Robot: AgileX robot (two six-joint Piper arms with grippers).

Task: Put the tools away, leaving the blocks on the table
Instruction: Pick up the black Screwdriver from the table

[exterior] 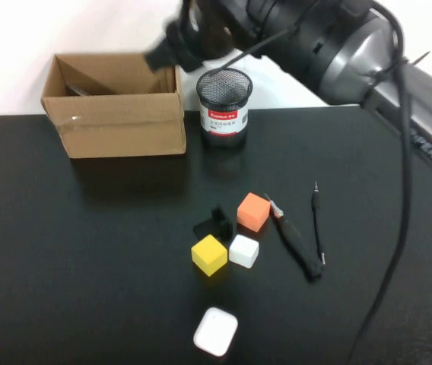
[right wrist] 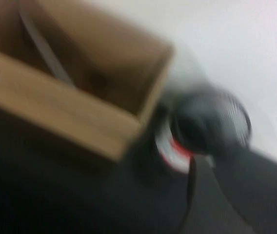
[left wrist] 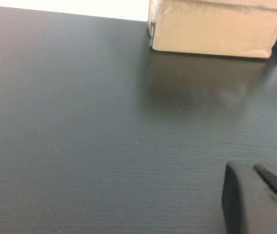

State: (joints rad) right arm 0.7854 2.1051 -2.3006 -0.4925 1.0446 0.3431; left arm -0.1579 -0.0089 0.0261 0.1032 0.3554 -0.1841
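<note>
My left gripper (left wrist: 258, 200) sits low over the bare black table (exterior: 64, 266), down at about seven o'clock. I only see a bit of my dark fingers there, but they are together.

At ten o'clock stands the cardboard box (exterior: 117, 114), open on top. Something thin and gray leans inside it (exterior: 79, 91), but I cannot tell what it is. My right gripper (exterior: 172, 47) hangs in the air at about eleven o'clock, just over the box's right back corner. It looks blurry. In my right wrist view two dark fingers (right wrist: 197, 195) show with a gap between them and nothing in the gap, so my right fingers are spread apart and empty.

Just beside the box, at twelve o'clock, is a black mesh cup (exterior: 224, 106) with a red and white label.

In the middle of the table are the blocks. The small black piece (exterior: 212, 224) is next to the orange cube (exterior: 253, 211). The yellow cube (exterior: 209, 255) and the white cube (exterior: 244, 251) sit just under them, close together.

A little to the right, at about four o'clock, lies the thick black-handled tool (exterior: 296, 243), its reddish tip near the orange cube. The thin black screwdriver (exterior: 318, 224) lies just beside it.

At six o'clock rests a small white rounded case (exterior: 216, 331).
</note>
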